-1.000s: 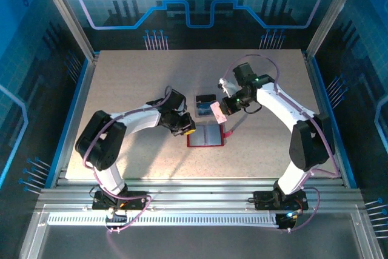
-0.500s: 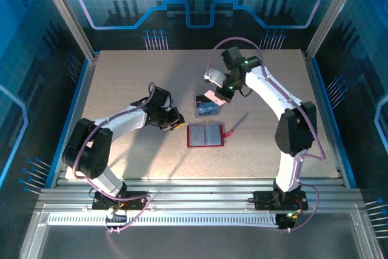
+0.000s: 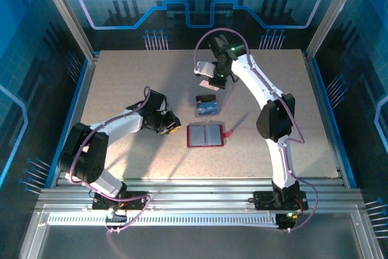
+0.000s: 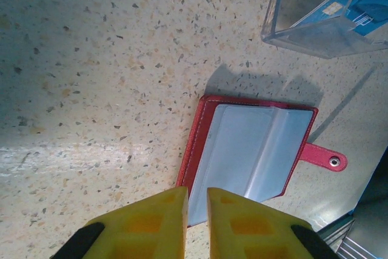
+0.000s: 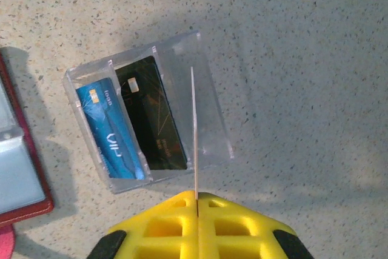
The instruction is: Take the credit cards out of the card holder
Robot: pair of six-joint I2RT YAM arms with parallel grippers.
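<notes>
The right hand is pressed together on the near end of a thin card, which stands on edge and runs straight out from the fingertips. Directly under that card lies a clear tray. Its bare portion sits just below and to the hand's right of the card's line, while a black card and then a blue card lie side by side in it to the hand's left. The step looks like setting this card down with the other two. To do it well, I would lower over the bare portion, lay the card off its edge toward flat, and part the fingers only once its far end is inside the tray wall, so it cannot skate off or ride up on the black card. Farther to the hand's left, the red card holder lies open with its grey pockets apparently bare and its strap tab out. The left hand hovers at its near edge, fingers a slit apart and gripping nothing. The speckled beige tabletop is flat and somewhat glossy. Blue-lit patterned panels and an aluminium frame surround it.
</notes>
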